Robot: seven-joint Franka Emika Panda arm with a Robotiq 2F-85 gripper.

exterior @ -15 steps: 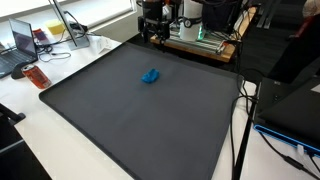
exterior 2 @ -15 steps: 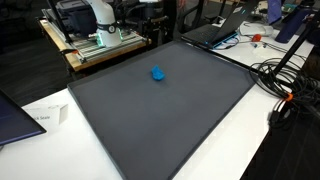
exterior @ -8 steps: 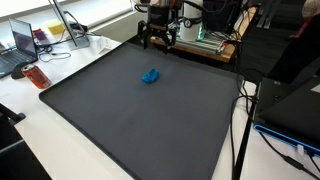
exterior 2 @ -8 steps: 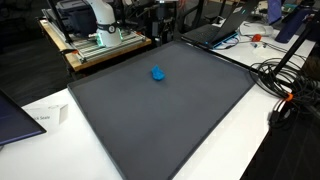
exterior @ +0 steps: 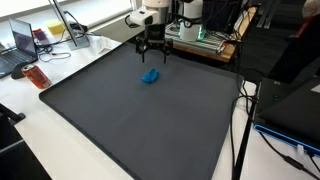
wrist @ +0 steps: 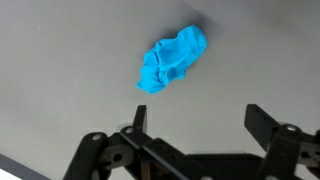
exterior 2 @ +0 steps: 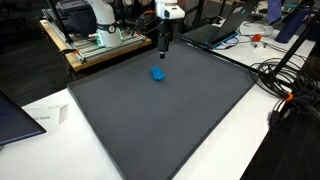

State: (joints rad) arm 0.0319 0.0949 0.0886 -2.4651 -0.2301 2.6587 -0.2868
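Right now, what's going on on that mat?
The robot arm's gripper hovers with its jaws open over the dark mat, close to a small crumpled blue object lying there. In the wrist view the object sits ahead of the fingers, not between them. Nothing is held or touched.

A small, bright blue, crumpled lump of soft material [wrist: 172,60] lies slantwise and untouched, just below and ahead of the gripper [exterior: 152,58], slightly off-centre between its fingers.
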